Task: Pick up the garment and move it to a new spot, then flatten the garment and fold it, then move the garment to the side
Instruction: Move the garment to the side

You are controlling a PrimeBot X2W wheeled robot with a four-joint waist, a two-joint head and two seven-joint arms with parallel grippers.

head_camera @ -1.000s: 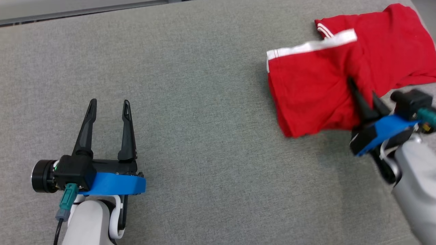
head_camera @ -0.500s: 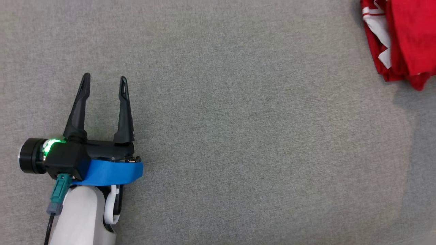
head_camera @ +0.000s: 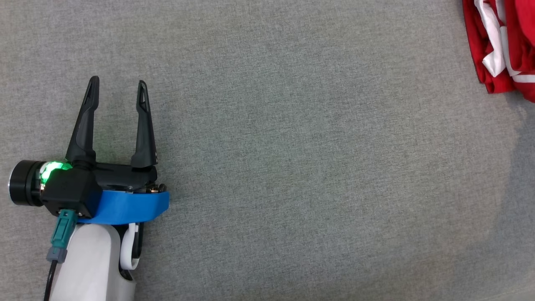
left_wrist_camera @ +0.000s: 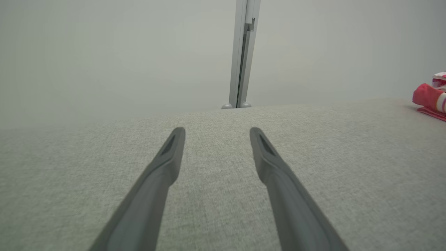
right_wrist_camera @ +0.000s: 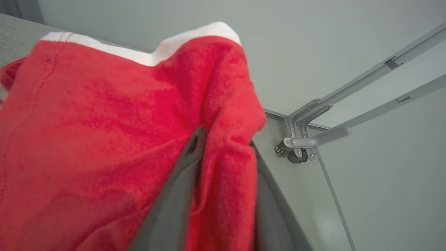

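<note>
Head view has the left gripper (head_camera: 118, 81) at the near left over the grey cloth surface (head_camera: 292, 167), its jaws wide apart and holding nothing. At the far right the red, white-trimmed garment (head_camera: 522, 33) lies bunched up. Right wrist view shows a red fold standing between the fingers of the right gripper (right_wrist_camera: 224, 141); whether they pinch it cannot be told.

No readable text
No lettering, label, brand, number or sign is showing legibly in any view.
</note>
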